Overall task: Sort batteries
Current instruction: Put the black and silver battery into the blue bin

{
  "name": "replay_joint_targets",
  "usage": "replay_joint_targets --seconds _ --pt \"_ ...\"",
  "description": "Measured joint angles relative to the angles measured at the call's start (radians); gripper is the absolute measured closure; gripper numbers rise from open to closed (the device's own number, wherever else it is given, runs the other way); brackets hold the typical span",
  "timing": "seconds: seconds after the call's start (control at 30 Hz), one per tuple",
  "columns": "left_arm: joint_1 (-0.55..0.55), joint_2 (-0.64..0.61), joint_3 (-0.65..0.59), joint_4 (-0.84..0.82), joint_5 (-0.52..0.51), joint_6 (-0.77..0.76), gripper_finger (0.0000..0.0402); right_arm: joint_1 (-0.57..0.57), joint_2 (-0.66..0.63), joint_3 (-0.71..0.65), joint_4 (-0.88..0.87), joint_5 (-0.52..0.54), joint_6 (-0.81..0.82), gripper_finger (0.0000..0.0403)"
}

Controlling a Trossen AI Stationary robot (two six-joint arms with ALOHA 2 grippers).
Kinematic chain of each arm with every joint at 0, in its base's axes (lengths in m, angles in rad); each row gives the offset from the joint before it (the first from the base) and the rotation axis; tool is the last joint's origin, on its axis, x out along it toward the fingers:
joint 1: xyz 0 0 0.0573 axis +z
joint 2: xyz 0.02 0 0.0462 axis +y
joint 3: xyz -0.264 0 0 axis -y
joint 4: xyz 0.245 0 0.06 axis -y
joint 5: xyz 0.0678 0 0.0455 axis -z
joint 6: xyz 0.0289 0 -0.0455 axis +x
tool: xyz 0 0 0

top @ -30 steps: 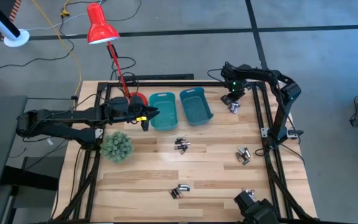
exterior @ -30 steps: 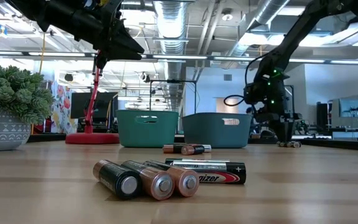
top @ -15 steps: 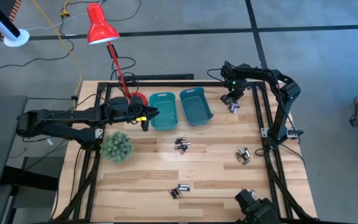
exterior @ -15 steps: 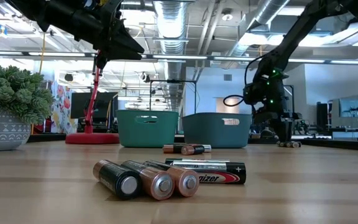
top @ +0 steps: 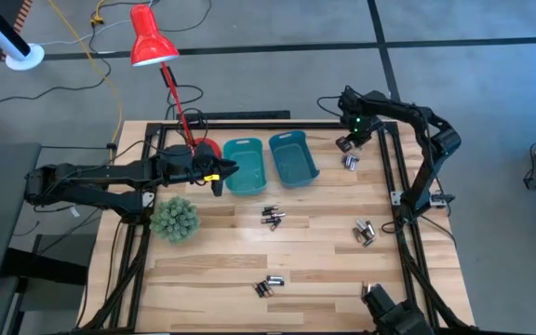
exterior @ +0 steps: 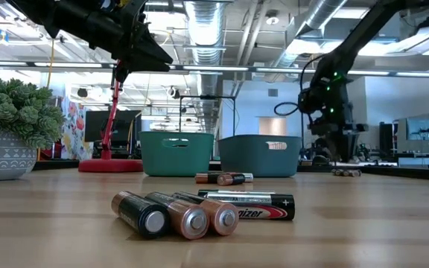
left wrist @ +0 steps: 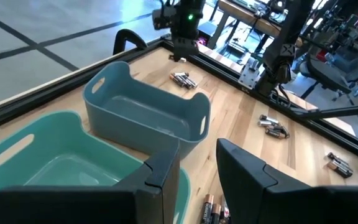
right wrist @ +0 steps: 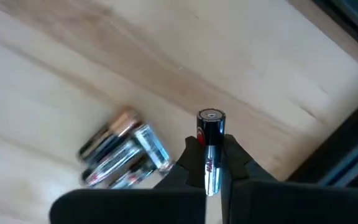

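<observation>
Right gripper (right wrist: 209, 163) pinches one battery (right wrist: 211, 140) upright above the far-right pile (top: 350, 162) (clear for carrying binward); left gripper (left wrist: 197, 177) hangs released over the teal bin (left wrist: 55, 168), waiting.

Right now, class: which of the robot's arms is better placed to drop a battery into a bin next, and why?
The right. Its gripper is already shut on a battery, lifted above the pile beside the blue bin. The left gripper hangs open and empty over the teal bin.
</observation>
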Motion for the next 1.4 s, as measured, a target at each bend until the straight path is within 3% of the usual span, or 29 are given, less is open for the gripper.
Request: replay_joint_targets --seconds 0.27,0.5,0.7,0.93,1.17,1.4 --pt "0.000 0.000 0.000 0.000 0.000 -0.001 0.0300 0.036 -0.180 0.000 -0.033 -0.066 0.001 0.0390" --pt "0.000 0.000 0.000 0.000 -0.001 0.001 0.0300 0.196 -0.252 0.069 0.007 -0.098 0.040 0.0389" --pt "0.000 0.000 0.000 0.000 -0.001 0.045 0.0300 0.374 -0.136 0.264 0.011 -0.104 0.044 0.0388" --pt "0.000 0.000 0.000 0.000 -0.001 0.044 0.0300 0.504 0.087 0.486 -0.057 -0.105 -0.152 0.0388" --pt "0.000 0.000 0.000 0.000 -0.001 0.026 0.0300 0.514 0.260 0.506 -0.097 -0.107 -0.407 0.0388" --pt "0.000 0.000 0.000 -0.002 -0.002 0.000 0.0300 0.494 0.348 0.506 -0.031 -0.162 -0.479 0.0388"
